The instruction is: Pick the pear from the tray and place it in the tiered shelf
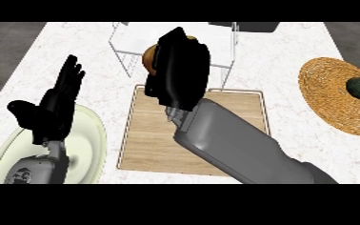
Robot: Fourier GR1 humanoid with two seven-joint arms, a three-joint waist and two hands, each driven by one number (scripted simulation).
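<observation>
We work over a pale marbled tabletop (295, 124) that leaves open room to the right of centre. The wooden tray (151, 138) lies in the middle, bare where we can see it, its raised rim something to clear on any return pass. Beyond it stands the tiered shelf (134, 40), white with thin wire posts; those posts and the shelf's front edge look like the tight spots, so we judge a straight approach between them to be safest. At the right edge sits a woven straw placemat (327, 93), well apart. A pale green plate (88, 143) lies at the left, with our left hand (53, 109) resting above it, fingers straight and up.

Our right hand (179, 71) is curled round the pear (149, 59), holding it at the shelf's front. The pear seems light, rigid, smooth-skinned and easily bruised, so we would keep the hold round its broad belly. Most of it is hidden.
</observation>
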